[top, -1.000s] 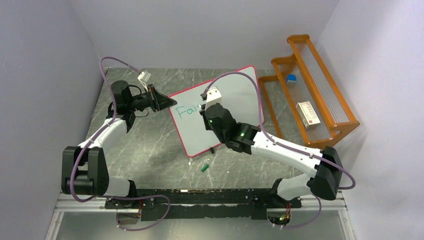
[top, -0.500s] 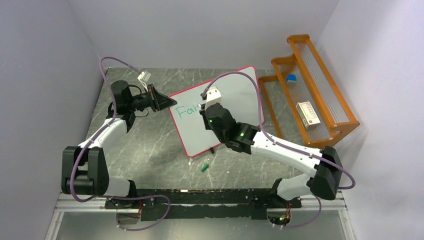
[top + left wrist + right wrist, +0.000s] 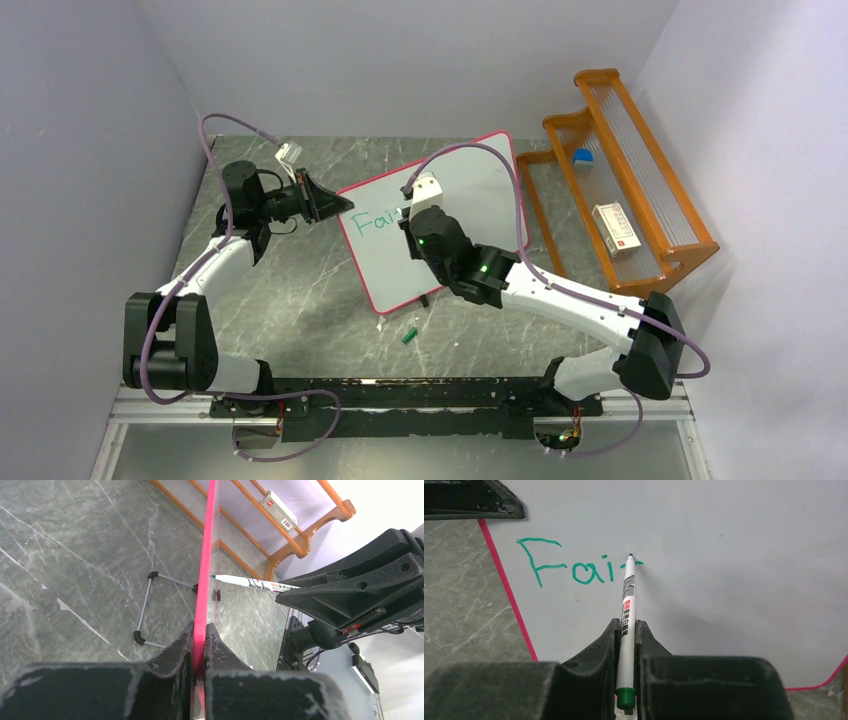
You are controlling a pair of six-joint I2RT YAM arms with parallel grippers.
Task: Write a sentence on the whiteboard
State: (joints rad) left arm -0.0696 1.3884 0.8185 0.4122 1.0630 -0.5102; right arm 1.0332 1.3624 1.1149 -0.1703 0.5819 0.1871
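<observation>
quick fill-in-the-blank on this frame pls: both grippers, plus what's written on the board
1. The left gripper is shut on the edge of the ____.
2. The right gripper is shut on a ____.
3. The sentence's complete letters read ____, followed by one short stroke.
4. Its ink is ____.
Missing words: whiteboard; marker; Fai; green.

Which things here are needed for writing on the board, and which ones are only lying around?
In use: whiteboard, green writing, marker in the right gripper, left gripper clamping the board's edge.
Lying about: orange rack, white box and blue item on it, small green piece on the table.
</observation>
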